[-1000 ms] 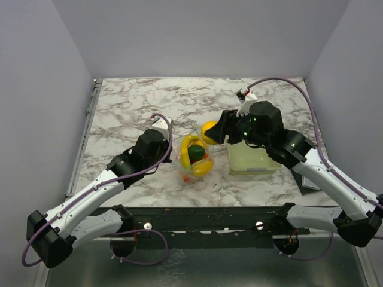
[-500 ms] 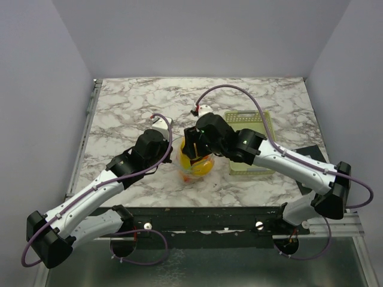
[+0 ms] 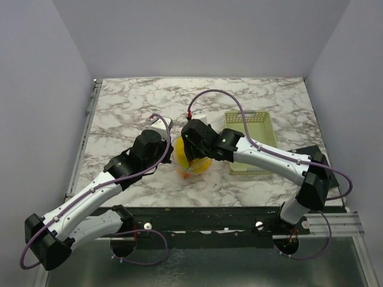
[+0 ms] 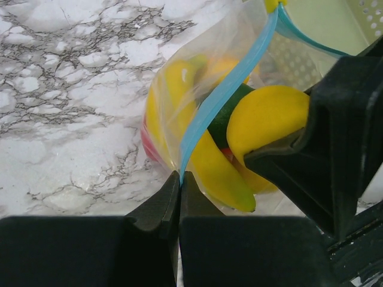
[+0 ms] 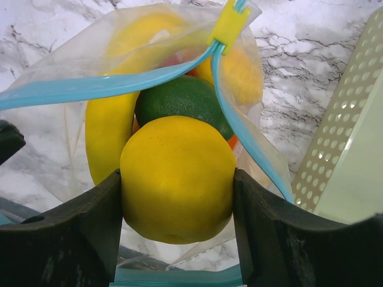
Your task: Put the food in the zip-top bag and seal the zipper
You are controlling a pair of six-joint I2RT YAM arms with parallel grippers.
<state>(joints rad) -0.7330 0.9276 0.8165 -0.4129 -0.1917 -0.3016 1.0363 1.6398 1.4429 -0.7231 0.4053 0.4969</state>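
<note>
Between the right fingers [image 5: 90,239]: a round yellow plastic lemon [image 5: 176,179], clamped on both sides, with the fingers spread as wide as the fruit.
Just beyond the right fingers: the gaping mouth of the clear crinkly plastic zip-top bag [image 5: 42,149]. The lemon sits at this mouth, over the fruit already inside; I cannot tell whether it touches them.
Left fingers [image 4: 155,221]: pressed fully together on the light blue zipper strip [image 4: 221,95] at the bag's mouth edge, so the near lip is pinched between them.
Far end of the strip from the left fingers: a small yellow plastic slider [image 5: 229,27], where the two sides of the mouth meet.
Past the lemon, inside the bag: a curved yellow plastic banana [image 5: 105,131] lying against a dark green round piece [image 5: 179,98]. A little red shows lower down.
Beside the right fingers, on the side away from the left fingers: a pale yellow-green slotted plastic basket [image 5: 347,149], just beside the bag.
Under both sets of fingers: the white and grey marbled table [image 3: 131,101], with the bag resting on it between them.
</note>
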